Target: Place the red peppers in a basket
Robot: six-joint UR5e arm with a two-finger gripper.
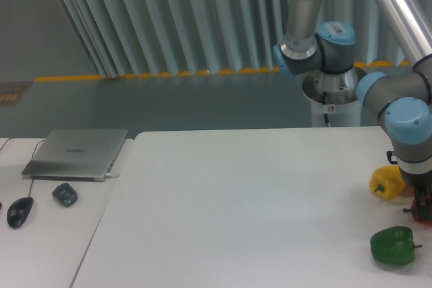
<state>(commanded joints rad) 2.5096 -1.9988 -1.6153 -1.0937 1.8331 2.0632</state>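
At the far right edge of the frame, the UR5e arm's gripper (422, 207) hangs above the white table (236, 207), its dark fingers cut off by the picture's border. A sliver of a red pepper (424, 217) shows right at the fingers, low on the right edge; whether the fingers are closed on it or merely beside it cannot be told from this view. A yellow pepper (385, 182) lies just to the left of the gripper, and a green pepper (393, 245) sits below it in the lower right corner, apart from both. On the adjoining table at lower left rest a closed silver laptop (76, 154), a small dark grey device (65, 194) and a black computer mouse (19, 211).
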